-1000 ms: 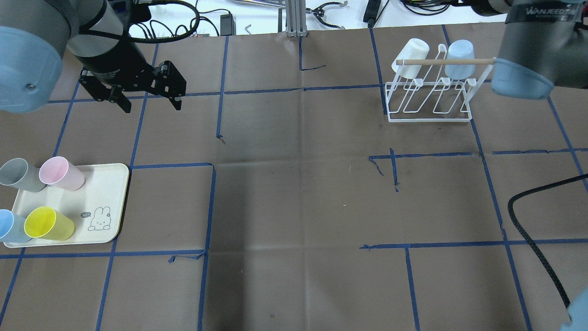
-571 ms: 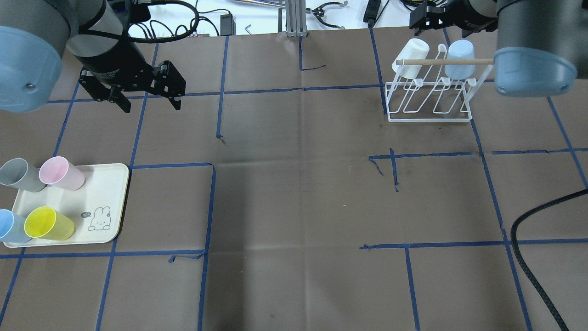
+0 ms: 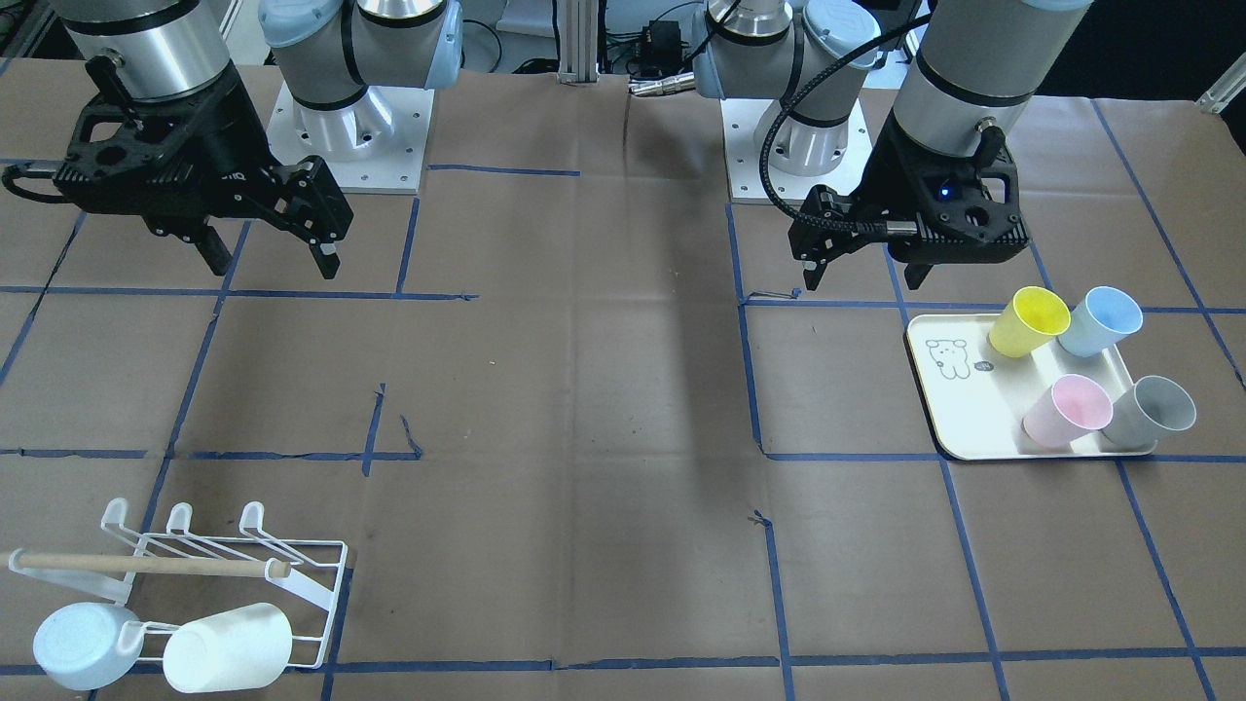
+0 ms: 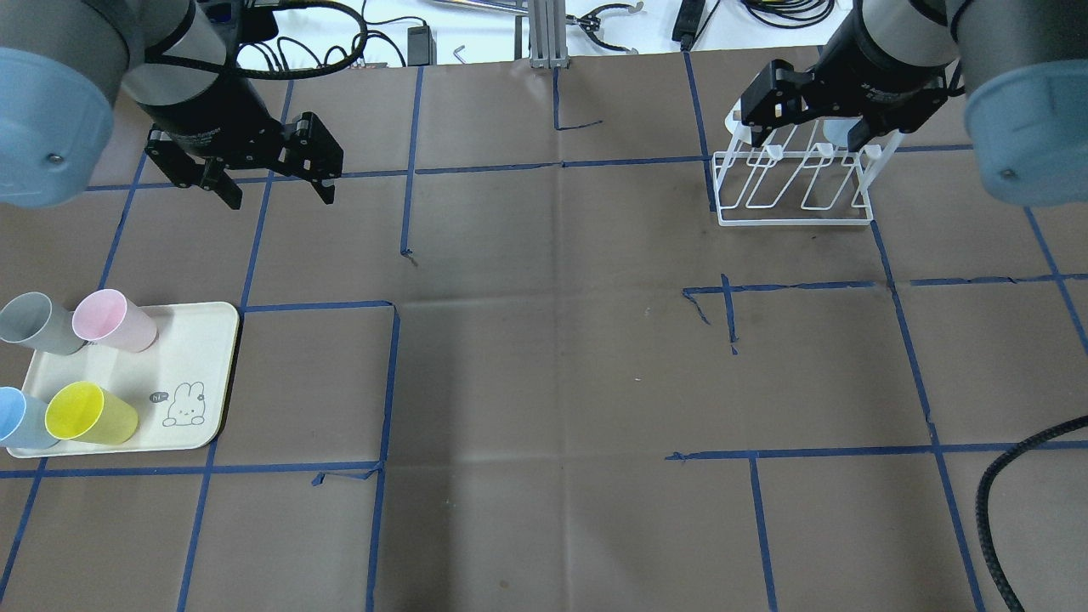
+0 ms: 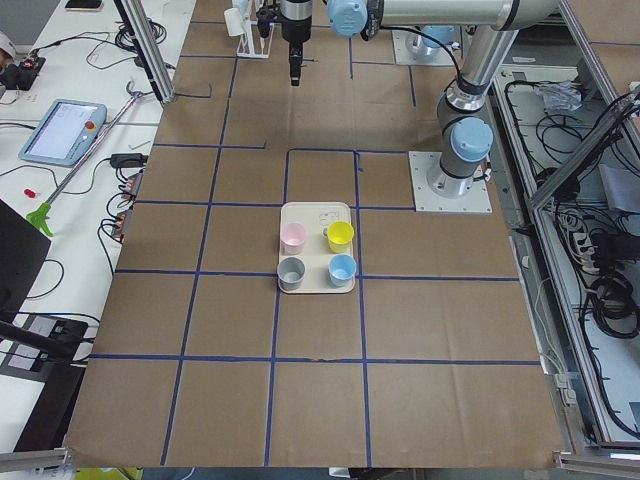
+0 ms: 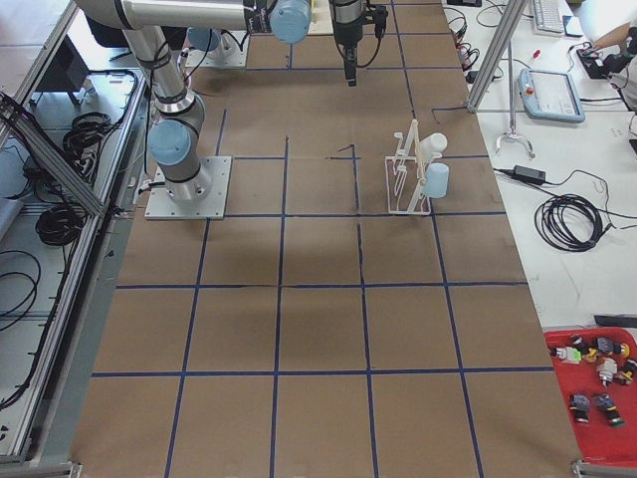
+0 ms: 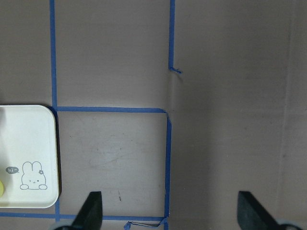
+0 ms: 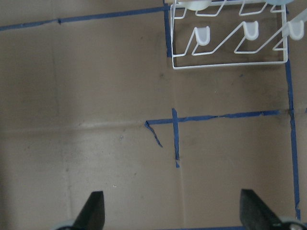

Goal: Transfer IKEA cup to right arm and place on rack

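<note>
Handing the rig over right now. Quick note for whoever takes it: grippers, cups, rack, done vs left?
Left gripper: open, empty, above bare table near the tray.
Right gripper: open, empty, raised on the rack's side.
Rack: holds white cup and pale blue cup on the row far from the robot; near row free.
Tray: yellow cup, blue cup, pink cup, grey cup.
Done: two racked. Left: four on the tray, none gripped; likely next is a left pick, handover, right places.

Brown paper-covered table (image 4: pixel 544 382), blue tape grid (image 4: pixel 561 164), cable-strewn white side benches (image 6: pixel 557 299)
</note>
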Controlling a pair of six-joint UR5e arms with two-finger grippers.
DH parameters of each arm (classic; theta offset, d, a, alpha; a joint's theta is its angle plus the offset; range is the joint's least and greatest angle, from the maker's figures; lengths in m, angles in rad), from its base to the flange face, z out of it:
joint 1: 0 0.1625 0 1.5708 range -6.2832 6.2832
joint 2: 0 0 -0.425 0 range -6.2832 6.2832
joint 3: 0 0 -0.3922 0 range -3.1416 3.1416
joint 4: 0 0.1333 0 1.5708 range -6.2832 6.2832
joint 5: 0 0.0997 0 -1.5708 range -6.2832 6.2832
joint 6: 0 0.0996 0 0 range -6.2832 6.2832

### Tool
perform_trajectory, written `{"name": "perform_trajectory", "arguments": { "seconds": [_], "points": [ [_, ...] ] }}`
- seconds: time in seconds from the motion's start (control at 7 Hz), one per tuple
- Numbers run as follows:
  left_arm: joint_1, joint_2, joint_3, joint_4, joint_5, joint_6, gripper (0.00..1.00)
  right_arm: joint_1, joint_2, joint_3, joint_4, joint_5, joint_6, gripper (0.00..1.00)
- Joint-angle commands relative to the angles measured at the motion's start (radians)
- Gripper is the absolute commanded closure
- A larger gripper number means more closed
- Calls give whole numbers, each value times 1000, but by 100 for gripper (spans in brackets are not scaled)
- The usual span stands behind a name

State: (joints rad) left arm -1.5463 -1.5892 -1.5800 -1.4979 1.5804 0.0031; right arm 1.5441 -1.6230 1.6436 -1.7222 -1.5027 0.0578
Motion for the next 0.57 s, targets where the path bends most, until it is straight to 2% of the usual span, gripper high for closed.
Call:
{"name": "perform_trajectory", "arguments": {
  "seconds": [0.0,0.43],
  "points": [
    [0,0,0,-1,-2,0,0,8,-3,-25,76,2,7,0],
    [-1,0,0,-2,-2,0,0,68,0,-24,55,-57,28,0]
  ]
}}
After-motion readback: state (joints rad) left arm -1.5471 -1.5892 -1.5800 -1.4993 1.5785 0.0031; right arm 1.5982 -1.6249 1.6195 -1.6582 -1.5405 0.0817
